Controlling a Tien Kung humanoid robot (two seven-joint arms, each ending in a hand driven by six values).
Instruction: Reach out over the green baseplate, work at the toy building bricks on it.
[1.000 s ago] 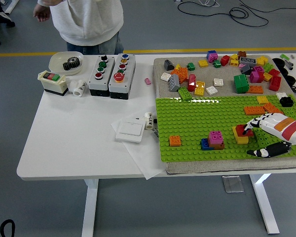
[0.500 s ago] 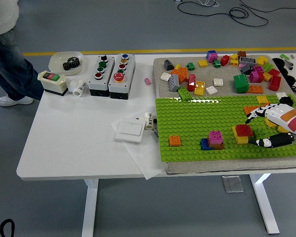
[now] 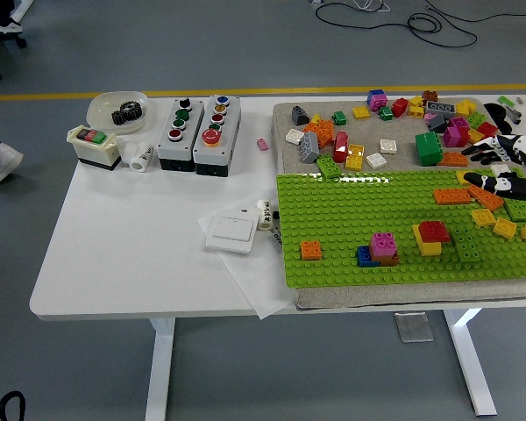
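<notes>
Several bricks sit pressed on the baseplate (image 3: 351,237), orange brick (image 3: 311,250) left, pink stack (image 3: 383,246), red-on-yellow stack (image 3: 432,235) right of it; loose pile (image 3: 394,132) beyond unplaced; right hand (image 3: 508,167) at far-right edge, fingers spread, holding nothing.

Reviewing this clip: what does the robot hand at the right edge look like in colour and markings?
The right robot hand has slim fingers patterned in black and white patches, with dark tips. Only the fingers and part of the palm show at the picture's edge; no cables or sleeve are visible. The left hand is out of view.
</notes>
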